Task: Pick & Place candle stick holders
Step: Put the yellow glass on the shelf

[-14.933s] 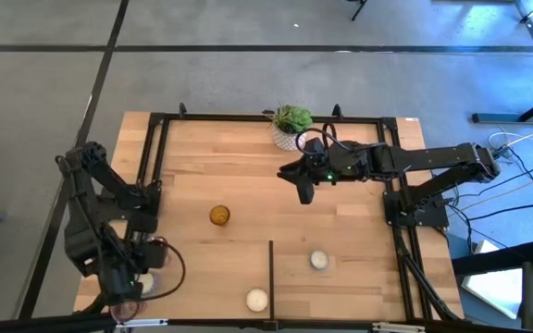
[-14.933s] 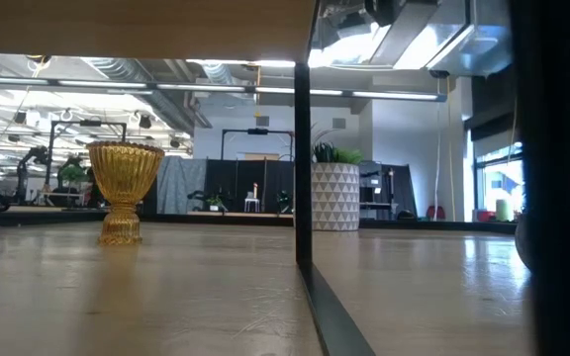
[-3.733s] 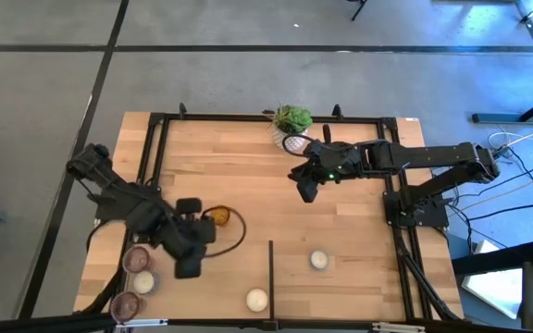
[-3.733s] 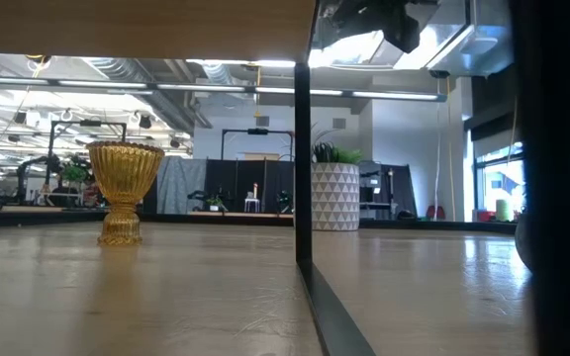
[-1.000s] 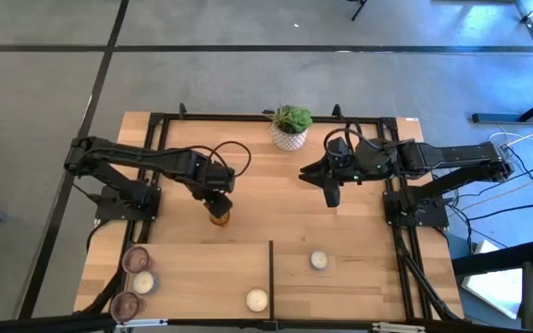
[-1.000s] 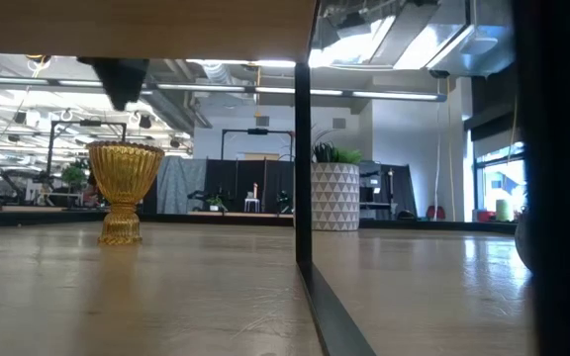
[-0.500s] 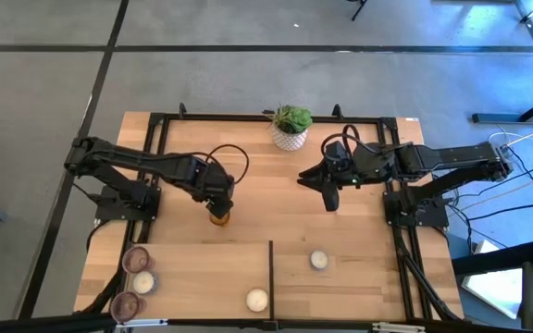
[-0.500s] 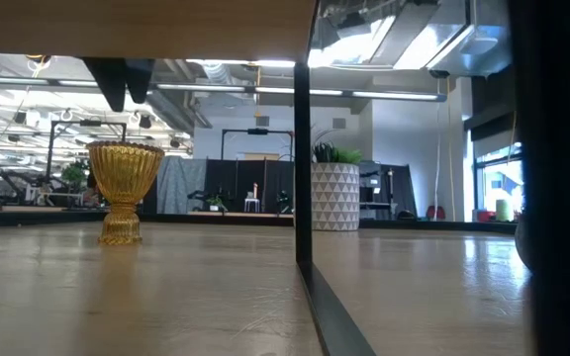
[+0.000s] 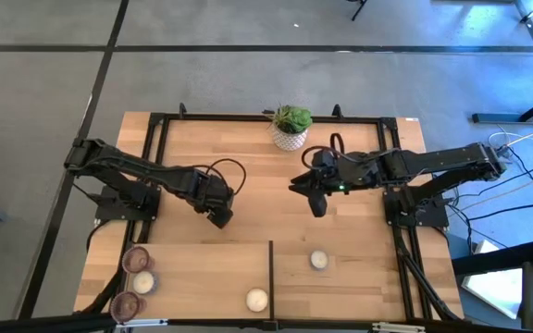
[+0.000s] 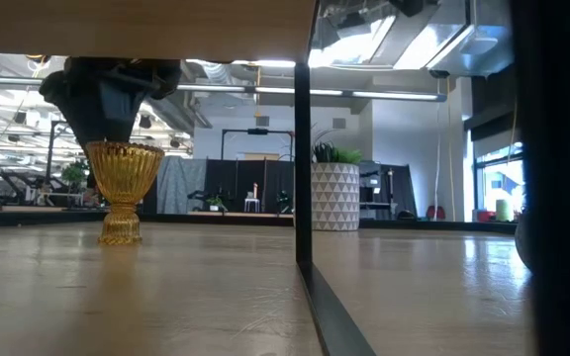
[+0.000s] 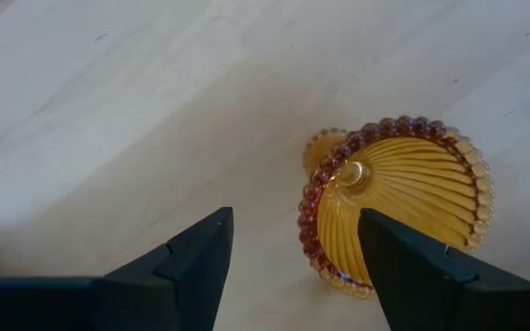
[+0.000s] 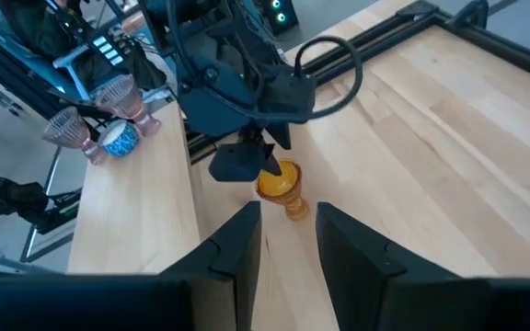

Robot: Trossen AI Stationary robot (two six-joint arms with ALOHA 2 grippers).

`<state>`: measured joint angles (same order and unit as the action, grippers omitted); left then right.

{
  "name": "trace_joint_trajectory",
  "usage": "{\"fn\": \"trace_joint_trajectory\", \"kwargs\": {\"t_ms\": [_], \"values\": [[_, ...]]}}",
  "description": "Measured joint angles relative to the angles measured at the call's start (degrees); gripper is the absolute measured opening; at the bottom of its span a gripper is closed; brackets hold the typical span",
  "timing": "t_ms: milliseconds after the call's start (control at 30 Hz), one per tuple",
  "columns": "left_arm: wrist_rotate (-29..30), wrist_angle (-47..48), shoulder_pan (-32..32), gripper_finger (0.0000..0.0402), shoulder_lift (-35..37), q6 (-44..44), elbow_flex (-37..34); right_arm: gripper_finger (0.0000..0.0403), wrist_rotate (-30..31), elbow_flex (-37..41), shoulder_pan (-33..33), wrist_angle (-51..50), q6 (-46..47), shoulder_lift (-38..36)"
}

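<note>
The amber glass candle stick holder point(image 10: 124, 183) stands upright on its foot point(image 10: 122, 235) left of the table's middle. My left gripper point(image 9: 218, 215) hangs straight over it, pointing down, and hides it in the high view. The gripper is open. In the left wrist view one finger point(image 11: 412, 267) lies over the holder's beaded rim point(image 11: 316, 198), and most of the cup sits beside the gap. My right gripper point(image 9: 317, 205) hovers in the air right of centre, open by a narrow gap with nothing in it, looking toward the amber holder point(image 12: 279, 184). My left gripper comes at the amber holder from above, its fingertips point(image 10: 107, 133) down at the level of the cup's rim point(image 10: 124, 146). Whether a finger touches the rim, I cannot tell. The holder stands upright on the table.
Two pinkish glass holders point(image 9: 137, 259) point(image 9: 126, 303) and a small white one point(image 9: 143, 280) stand at the near left corner. White holders point(image 9: 318, 260) point(image 9: 256, 299) sit near the front, on either side of a black divider bar point(image 9: 271, 277). A potted plant point(image 9: 291, 129) stands at the far edge.
My left gripper has come across from the near left and down to the amber holder's rim, turning a good way, and its fingers have spread wider. My right gripper has drifted a short way toward the table's front. The amber holder has stayed in place.
</note>
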<state>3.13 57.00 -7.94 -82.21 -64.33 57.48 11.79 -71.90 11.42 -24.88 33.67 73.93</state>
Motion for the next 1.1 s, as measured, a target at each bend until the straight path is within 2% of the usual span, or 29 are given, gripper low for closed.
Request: {"fn": "trace_joint_trajectory", "kwargs": {"t_ms": [433,800,1100], "values": [[-1.6,-1.2,2.9,0.0229,0.0,4.1,0.0,0.011,0.1,0.0,-0.1,3.2,-1.1,0.3],[-4.5,-2.9,5.0,0.0196,-0.9,6.1,0.0,0.011,0.1,0.0,-0.1,3.3,-0.9,0.3],[-5.5,-2.8,4.9,0.0191,-2.3,7.0,-0.1,0.011,0.0,0.0,-0.1,3.3,-0.6,0.3]]}}
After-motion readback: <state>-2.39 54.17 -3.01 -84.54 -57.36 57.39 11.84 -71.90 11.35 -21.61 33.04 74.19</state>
